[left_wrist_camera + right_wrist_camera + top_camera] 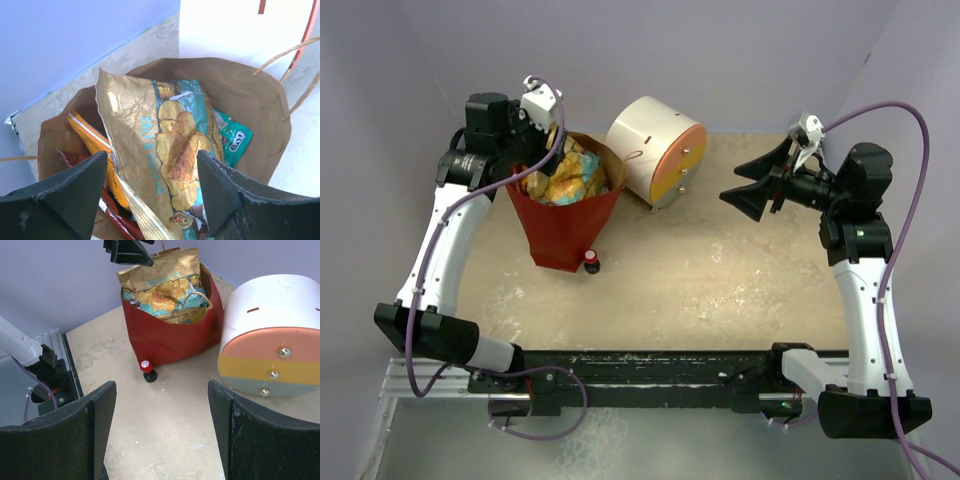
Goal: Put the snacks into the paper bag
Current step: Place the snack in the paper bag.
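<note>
Snacks (567, 178) are sitting inside the paper bag (563, 235), which is standing upright at the far left of the table (720, 290), with a gold and teal packet (170, 145) lying on top. The left gripper (151, 154) is hovering over the bag's mouth, jaws apart, holding nothing. A small red-capped bottle (591, 262) is standing at the bag's near side. Right of it a cream drawer unit (655, 150) is resting; on the right side the right gripper (730, 182) is hanging spread wide and empty.
</note>
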